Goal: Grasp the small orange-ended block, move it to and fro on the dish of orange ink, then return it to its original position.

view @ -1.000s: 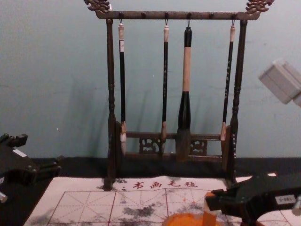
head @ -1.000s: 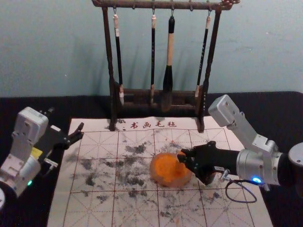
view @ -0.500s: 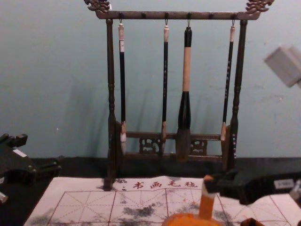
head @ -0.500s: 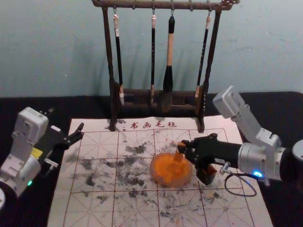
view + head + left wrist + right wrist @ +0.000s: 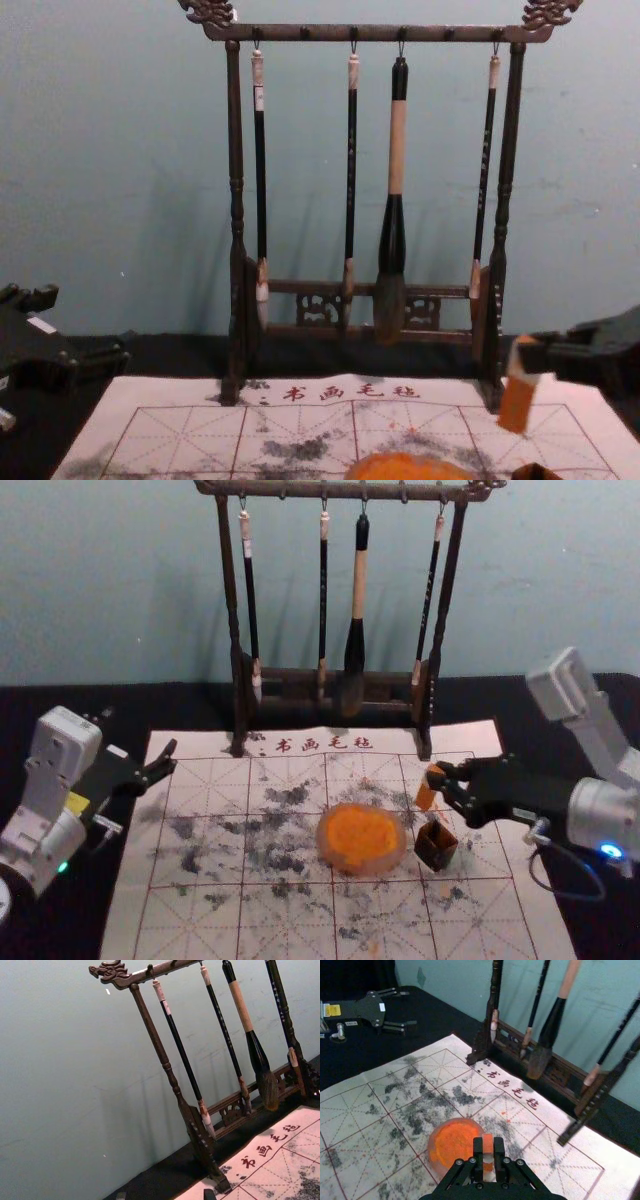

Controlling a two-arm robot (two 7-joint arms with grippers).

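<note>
pale blue-green wall (image 5: 120, 590) behind, black cloth (image 5: 60, 700) below, and on it a gridded, ink-smudged mat (image 5: 205, 920). right gripper (image 5: 488, 1154) reaching in over the mat's right side, pinched shut on the upper end of the small block (image 5: 426, 795), near the dish (image 5: 372, 868) and just beyond the open dark box (image 5: 447, 854). gripped high and tilted, orange part hanging down, probably to keep the fingers out of the ink (image 5: 360, 832). likely meant for the box, judging by size; if so, needs straightening before lowering, or may catch the rim or smear a wall. dish just beside the box, easy to nudge. brush rack (image 5: 330, 489) standing behind. left gripper (image 5: 172, 759) parked at the mat's left edge, fingers spread, holding nothing.
</note>
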